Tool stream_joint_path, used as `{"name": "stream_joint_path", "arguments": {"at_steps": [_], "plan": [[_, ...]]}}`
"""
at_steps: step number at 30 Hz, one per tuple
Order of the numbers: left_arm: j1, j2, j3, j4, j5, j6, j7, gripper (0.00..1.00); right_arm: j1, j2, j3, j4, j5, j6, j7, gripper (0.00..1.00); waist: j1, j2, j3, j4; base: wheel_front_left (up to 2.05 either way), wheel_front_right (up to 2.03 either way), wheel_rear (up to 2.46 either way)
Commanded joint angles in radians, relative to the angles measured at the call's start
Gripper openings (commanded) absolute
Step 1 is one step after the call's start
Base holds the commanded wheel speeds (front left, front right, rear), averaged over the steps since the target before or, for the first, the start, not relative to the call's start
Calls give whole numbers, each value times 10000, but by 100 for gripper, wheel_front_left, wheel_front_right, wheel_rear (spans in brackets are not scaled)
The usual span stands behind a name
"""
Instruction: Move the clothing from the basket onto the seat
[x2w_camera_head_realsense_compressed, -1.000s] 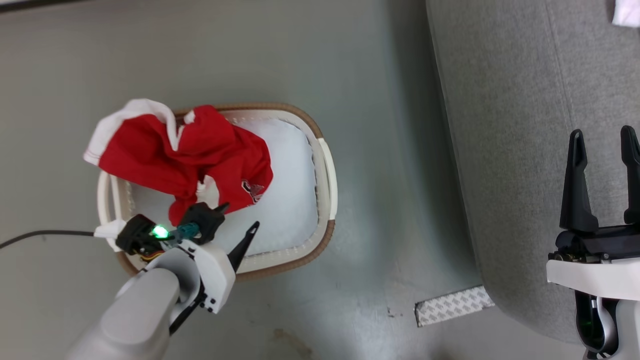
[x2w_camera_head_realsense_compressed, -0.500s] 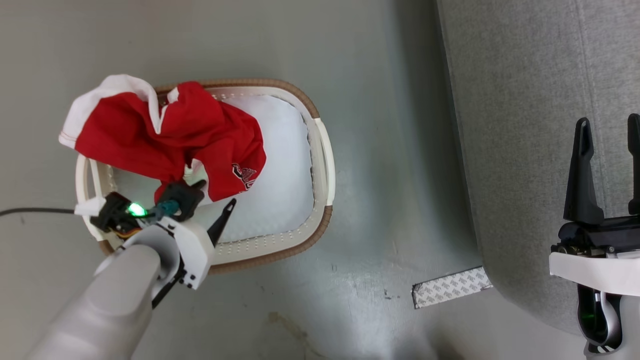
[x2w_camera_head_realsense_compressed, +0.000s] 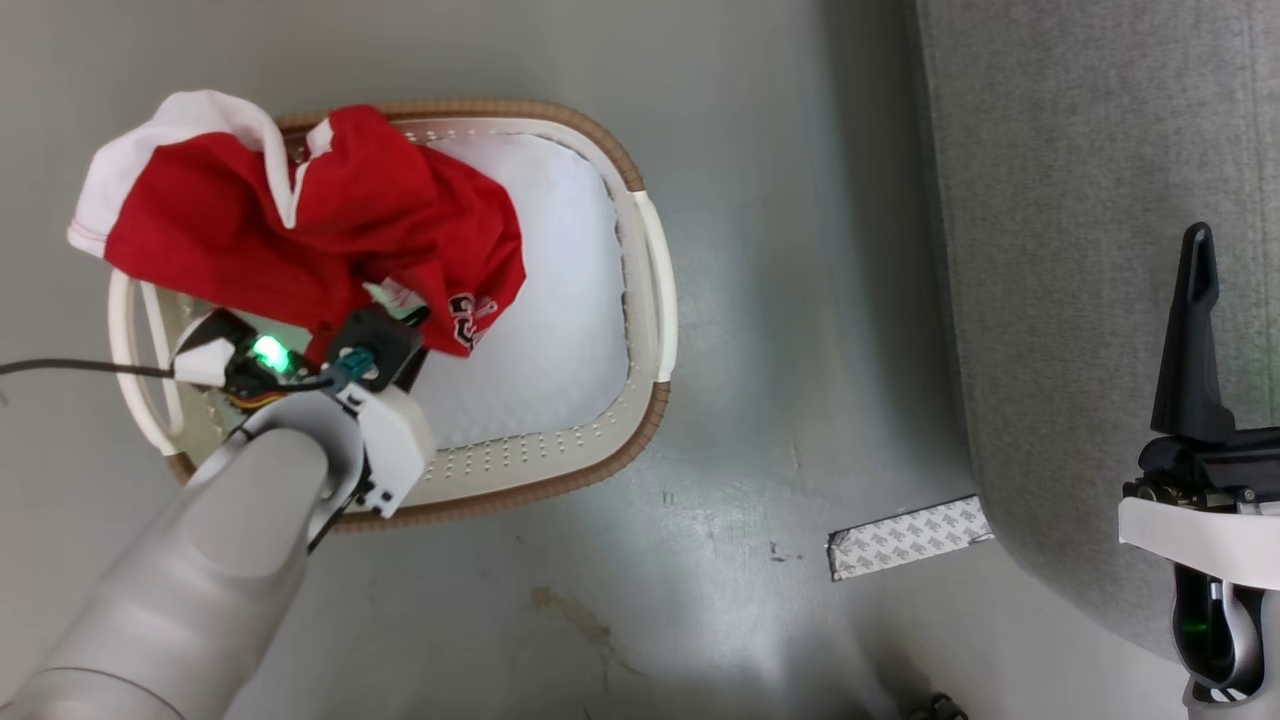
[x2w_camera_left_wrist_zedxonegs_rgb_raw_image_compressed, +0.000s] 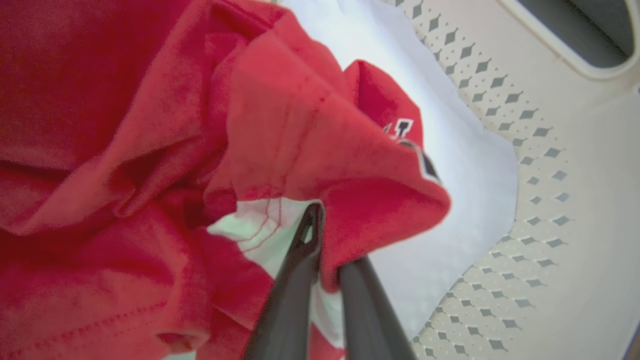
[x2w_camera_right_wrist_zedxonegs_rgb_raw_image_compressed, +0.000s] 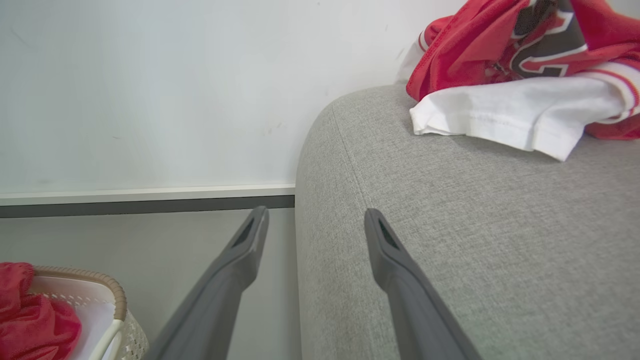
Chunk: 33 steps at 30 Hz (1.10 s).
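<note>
A black cable (x2w_camera_head_realsense_compressed: 60, 368) runs in from the left over the basket (x2w_camera_head_realsense_compressed: 645, 260), where the clothing (x2w_camera_head_realsense_compressed: 300, 230), a crumpled red jersey, drapes over the left rim and the white lining (x2w_camera_head_realsense_compressed: 560, 300), a fold pinched between the 2 fingers of the left gripper (x2w_camera_left_wrist_zedxonegs_rgb_raw_image_compressed: 326, 247). Further right, patterned tape (x2w_camera_head_realsense_compressed: 910, 537) lies on the floor beside the seat (x2w_camera_head_realsense_compressed: 1080, 250). The right gripper (x2w_camera_right_wrist_zedxonegs_rgb_raw_image_compressed: 315, 215) hangs open over its edge, 1 more red-and-white garment (x2w_camera_right_wrist_zedxonegs_rgb_raw_image_compressed: 500, 107) beyond.
</note>
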Motion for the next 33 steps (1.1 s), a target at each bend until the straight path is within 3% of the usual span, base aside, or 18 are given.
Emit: {"name": "stream_joint_path", "arguments": {"at_steps": [1, 7, 15, 25, 33], "plan": [[-127, -20, 30, -110, 25, 18, -34, 0, -127, -7, -46, -43, -36, -25, 5, 100, -1, 0, 31, 58, 0, 0, 0], [211, -105, 397, -915, -40, 185, -34, 0, -218, -10, -91, 65, -249, -25, 5, 100, -1, 0, -150, 373, 0, 0, 0], [1232, -170, 1493, -2257, -639, 11, -35, 0, -205, -10, -24, 415, -433, -25, 5, 100, -1, 0, -1180, 792, 0, 0, 0], [3510, 23, 2907, -4436, -1217, -238, -36, 0, 292, -16, 218, 1273, -512, -25, 5, 100, -1, 0, -3873, 1269, 0, 0, 0], [5200, -13, 3694, -6184, -1154, 193, -37, 0, 1082, -13, 612, 2048, -687, -25, 5, 100, -1, 0, -6270, 1714, 0, 0, 0]]}}
